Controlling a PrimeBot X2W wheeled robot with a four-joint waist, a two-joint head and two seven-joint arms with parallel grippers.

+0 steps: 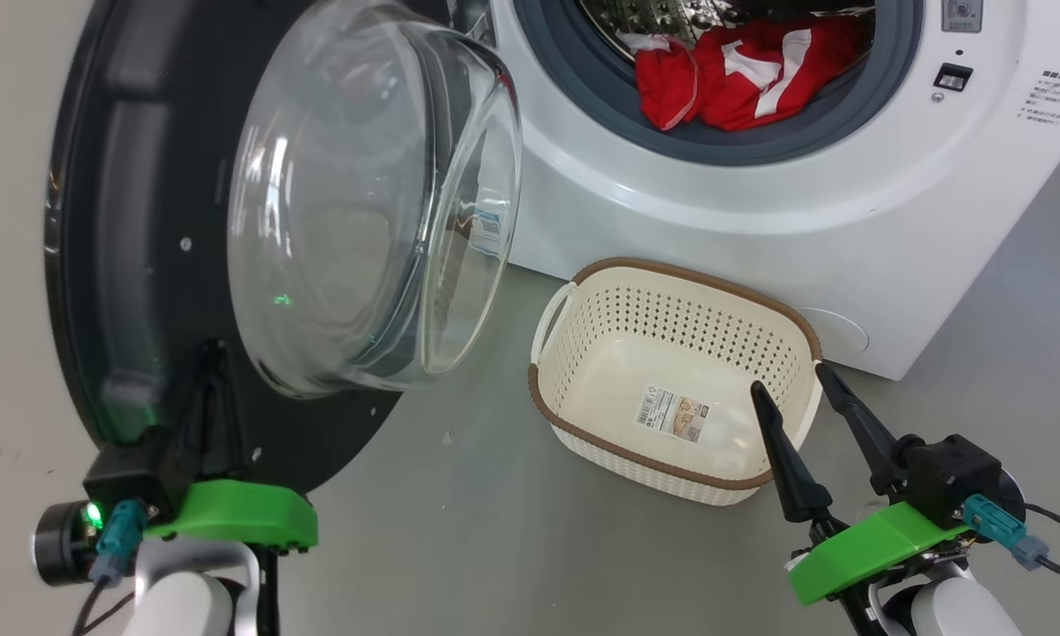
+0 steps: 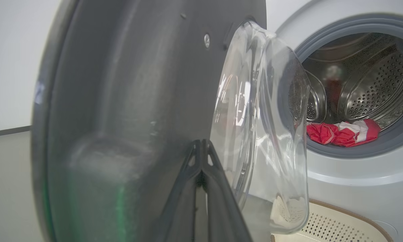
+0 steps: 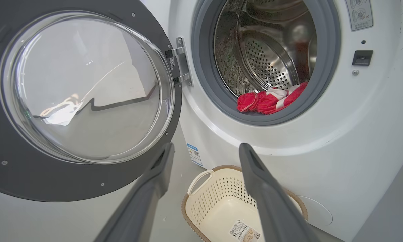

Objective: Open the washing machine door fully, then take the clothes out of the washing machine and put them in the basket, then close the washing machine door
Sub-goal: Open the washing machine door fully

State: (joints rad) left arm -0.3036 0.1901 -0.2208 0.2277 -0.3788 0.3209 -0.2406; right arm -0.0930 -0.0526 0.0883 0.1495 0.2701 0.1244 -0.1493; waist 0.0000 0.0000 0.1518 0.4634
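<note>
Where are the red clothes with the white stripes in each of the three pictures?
Head view: the bright red, white-striped clothes lie at the top, right of centre.
Left wrist view: the clothes are at the right, about mid-height.
Right wrist view: the clothes are just right of centre, upper half.
Shared landmark: the cream perforated plastic basket with brown rim, below them in every view.

Red clothes (image 3: 270, 102) in washing machine (image 3: 342, 144)
</note>
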